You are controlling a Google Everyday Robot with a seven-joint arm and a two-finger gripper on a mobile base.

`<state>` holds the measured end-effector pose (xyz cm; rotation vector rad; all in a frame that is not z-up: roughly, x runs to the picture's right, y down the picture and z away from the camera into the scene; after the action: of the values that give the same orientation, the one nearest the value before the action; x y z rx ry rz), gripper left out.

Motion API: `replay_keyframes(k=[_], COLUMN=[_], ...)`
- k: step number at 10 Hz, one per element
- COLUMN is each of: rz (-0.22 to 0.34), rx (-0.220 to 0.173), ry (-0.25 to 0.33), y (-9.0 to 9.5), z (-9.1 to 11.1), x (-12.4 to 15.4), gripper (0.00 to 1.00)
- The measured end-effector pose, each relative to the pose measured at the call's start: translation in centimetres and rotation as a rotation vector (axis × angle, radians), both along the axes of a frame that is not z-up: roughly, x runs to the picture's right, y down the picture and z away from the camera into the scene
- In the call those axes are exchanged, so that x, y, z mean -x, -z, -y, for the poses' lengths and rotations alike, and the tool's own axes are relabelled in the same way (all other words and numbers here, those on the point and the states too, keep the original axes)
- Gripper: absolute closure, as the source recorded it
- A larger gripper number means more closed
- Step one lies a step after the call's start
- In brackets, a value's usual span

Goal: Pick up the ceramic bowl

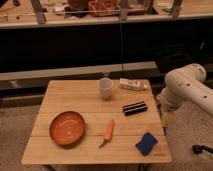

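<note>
Ceramic bowl (67, 128) sat untouched on the tabletop (75, 95), apparently because no reach had begun. The tool (167, 121) hung well to the bowl's right, spread wide and holding nothing.

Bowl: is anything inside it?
Nothing shows inside the bowl, only its glossy orange floor. The table beneath it is bare wood. The gripper is out of view; just the arm shows at right.

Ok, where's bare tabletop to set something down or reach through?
Free: back-left corner, behind the ceramic bowl and left of the cup; also the middle between bowl, cup and black object. Crowded: right side, carrot, blue sponge, white object. Gripper out of view; arm at right edge.
</note>
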<state>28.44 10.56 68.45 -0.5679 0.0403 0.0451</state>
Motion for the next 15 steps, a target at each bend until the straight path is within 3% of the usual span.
replay_keyframes(k=[13, 15], rz=[0.000, 0.013], rx=[0.000, -0.009], ry=[0.000, 0.033], y=[0.0, 0.4], z=[0.0, 0.0], x=[0.0, 1.0], gripper=[0.20, 0.20])
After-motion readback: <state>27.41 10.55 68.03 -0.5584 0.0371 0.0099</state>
